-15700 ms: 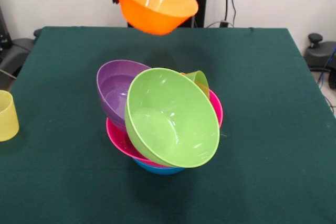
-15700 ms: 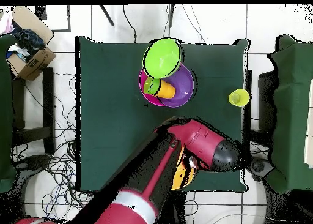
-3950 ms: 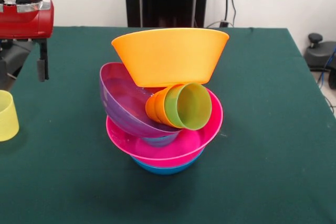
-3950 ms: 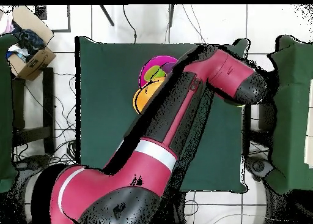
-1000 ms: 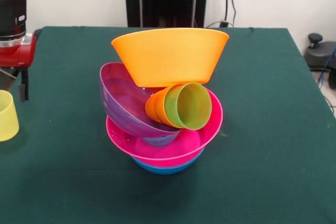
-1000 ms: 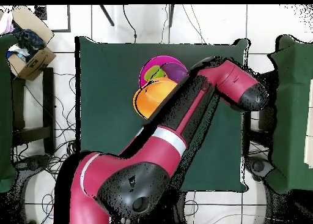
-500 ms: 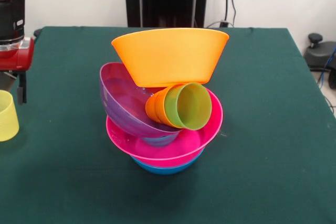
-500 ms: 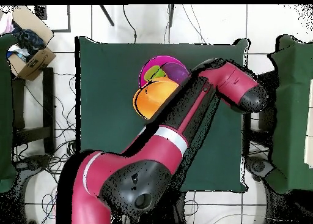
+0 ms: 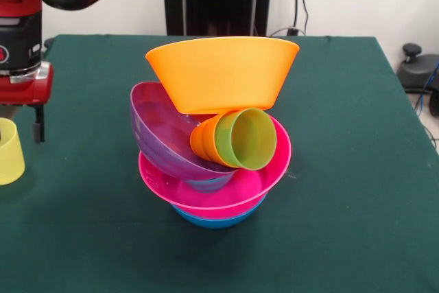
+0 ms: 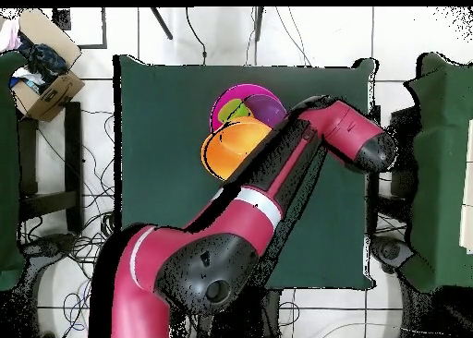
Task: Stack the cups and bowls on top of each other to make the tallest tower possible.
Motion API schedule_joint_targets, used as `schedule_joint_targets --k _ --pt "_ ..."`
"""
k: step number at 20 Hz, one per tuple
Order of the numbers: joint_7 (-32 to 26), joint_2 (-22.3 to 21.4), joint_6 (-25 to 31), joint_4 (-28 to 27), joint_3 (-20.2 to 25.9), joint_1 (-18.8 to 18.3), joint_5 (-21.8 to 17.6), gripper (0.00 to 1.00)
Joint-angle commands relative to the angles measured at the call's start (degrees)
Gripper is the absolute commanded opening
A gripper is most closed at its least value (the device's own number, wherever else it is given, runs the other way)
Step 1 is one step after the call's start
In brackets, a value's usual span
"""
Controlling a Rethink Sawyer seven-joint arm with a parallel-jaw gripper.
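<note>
With the arm hanging at 9 o'clock of the pile, I cannot tell how the gripper (image 9: 27, 125) is set.
I see the tower (image 9: 216, 132) mid-table: a glossy blue plastic bowl (image 9: 219, 219) at the bottom, a pink round bowl (image 9: 226, 193) on it, a tilted purple bowl (image 9: 161, 135), a green tumbler (image 9: 245, 138) nested in an orange tumbler (image 9: 201, 141) on their sides, a wide orange bowl (image 9: 221, 72) on top. A pale yellow tumbler (image 9: 9, 150) stands at 9 o'clock, just beside the gripper.

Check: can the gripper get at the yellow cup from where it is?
Probably yes. The gripper hangs just beside the yellow cup, which stands apart from the tower with bare table around it.
</note>
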Motion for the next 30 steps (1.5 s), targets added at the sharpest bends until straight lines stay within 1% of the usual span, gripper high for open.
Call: schedule_joint_targets --k 1,15,22,30 --pt "-3.5 1.7 3.0 3.2 5.3 0.4 0.5 1.0" --pt "-0.4 2.5 2.1 5.0 3.0 1.4 0.3 1.0" --pt "-0.2 3.2 1.8 5.0 3.0 1.4 0.7 1.0" --pt "-0.8 3.4 2.2 5.2 4.4 1.3 1.8 1.0"
